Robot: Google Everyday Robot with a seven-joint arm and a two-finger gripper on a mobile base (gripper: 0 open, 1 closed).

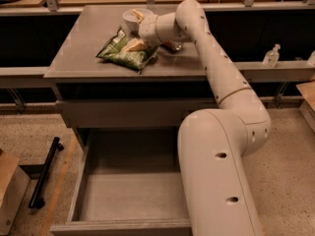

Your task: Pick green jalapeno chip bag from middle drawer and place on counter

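Camera view shows my gripper (140, 32) over the counter (74, 63), at the right back end of the green chip bag (120, 53). The bag lies flat there, its long side running to the left. My gripper is apart.

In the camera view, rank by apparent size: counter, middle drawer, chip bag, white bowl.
1. counter and middle drawer: they look alike and the drawer is nearer, so unranked
2. green jalapeno chip bag
3. white bowl
The gripper is over the bag.
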